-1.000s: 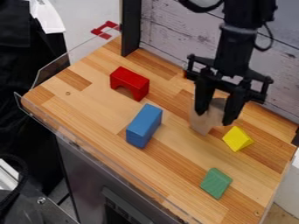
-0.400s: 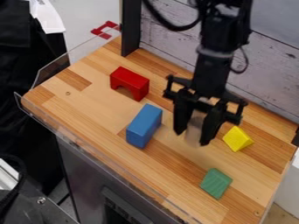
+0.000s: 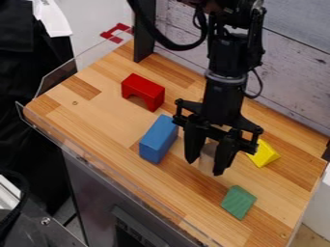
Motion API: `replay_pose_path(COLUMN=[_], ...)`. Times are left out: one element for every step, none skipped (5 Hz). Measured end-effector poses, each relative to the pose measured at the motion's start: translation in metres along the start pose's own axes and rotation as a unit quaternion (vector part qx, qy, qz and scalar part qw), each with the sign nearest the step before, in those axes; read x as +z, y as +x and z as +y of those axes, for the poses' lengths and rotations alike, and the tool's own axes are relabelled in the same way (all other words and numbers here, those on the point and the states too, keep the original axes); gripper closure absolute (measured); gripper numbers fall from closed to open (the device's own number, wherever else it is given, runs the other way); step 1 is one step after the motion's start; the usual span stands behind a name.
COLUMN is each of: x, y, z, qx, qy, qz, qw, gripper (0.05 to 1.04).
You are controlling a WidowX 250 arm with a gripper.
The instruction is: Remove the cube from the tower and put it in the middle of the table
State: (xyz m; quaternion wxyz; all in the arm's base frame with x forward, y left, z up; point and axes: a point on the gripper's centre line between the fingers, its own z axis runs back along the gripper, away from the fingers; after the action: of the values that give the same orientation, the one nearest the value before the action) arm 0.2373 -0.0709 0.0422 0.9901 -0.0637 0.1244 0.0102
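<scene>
The jaws of the gripper [image 3: 205,167] are clamped on a pale block [image 3: 207,157], one finger on each side, over the near-middle part of the wooden tabletop [image 3: 84,116]; whether its underside touches the wood, I cannot tell. Close by on the left of the view lies a blue block [image 3: 158,137], the nearest obstacle on that side. A yellow wedge [image 3: 266,155] sits to the right, partly covered by the gripper, and a green block [image 3: 238,201] lies lower in the view, near the fingertips. Farther up and left stands a red arch [image 3: 143,90], its opening downward. The pale block is a light, greyish wood tone and plain-sided; with the fingers covering much of it, it may be a cube or something a little taller. Beyond are a clear rim [image 3: 58,79], a black post [image 3: 145,31] and a whitish plank wall [image 3: 290,72].
</scene>
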Motion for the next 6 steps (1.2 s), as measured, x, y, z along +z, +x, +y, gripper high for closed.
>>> replay_pose_path(x=[-0.006,-0.008,-0.013,-0.014,-0.019,-0.02], y=[0.005,0.006,0.002,0.0,-0.003,-0.004], z=[0.001,-0.001,-0.001,-0.002,-0.001,0.0], qx=[-0.003,-0.005,-0.001,0.0,0.005,0.006], qy=[0.008,0.012,0.012,0.007,0.008,0.01], qz=[0.0,-0.005,0.001,0.005,0.016,0.024], qw=[1.0,0.9999,0.9999,1.0,0.9998,0.9997], gripper=[0.575,0.576,0.576,0.575,0.521,0.214])
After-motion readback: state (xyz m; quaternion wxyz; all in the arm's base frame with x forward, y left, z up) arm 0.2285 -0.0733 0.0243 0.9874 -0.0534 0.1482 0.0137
